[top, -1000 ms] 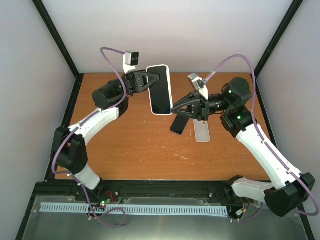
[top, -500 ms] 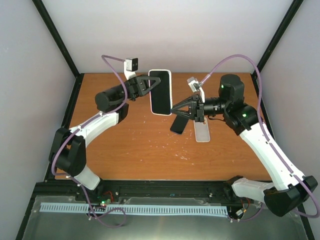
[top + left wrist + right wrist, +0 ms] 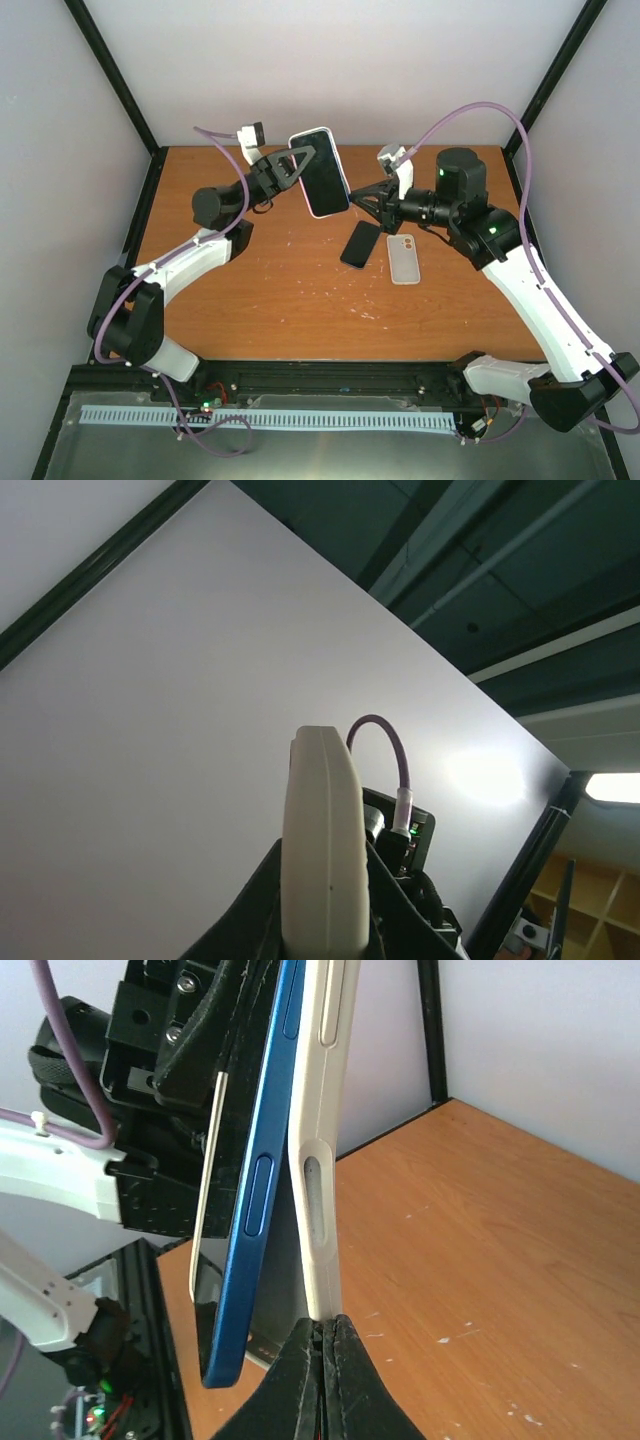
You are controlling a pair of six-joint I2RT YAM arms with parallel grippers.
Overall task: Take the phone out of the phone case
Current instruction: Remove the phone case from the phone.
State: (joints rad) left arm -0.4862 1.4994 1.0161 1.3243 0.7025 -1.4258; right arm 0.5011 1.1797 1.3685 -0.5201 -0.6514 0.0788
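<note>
Your left end effector (image 3: 298,166) grasps the phone (image 3: 322,182), raised above the scuffed orange bench (image 3: 270,290). Your right end effector (image 3: 320,1332), clenched, touches its white case (image 3: 320,1160). 3 pale walls (image 3: 350,60) enclose the bench.

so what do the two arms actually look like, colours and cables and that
Both the left arm and right arm have white link shells with black joint housings and black, triangular-framed jaws. A purple cable loops out from each wrist, and a small pale camera is mounted on each. Green lights glow on the right arm's black joints.
</note>
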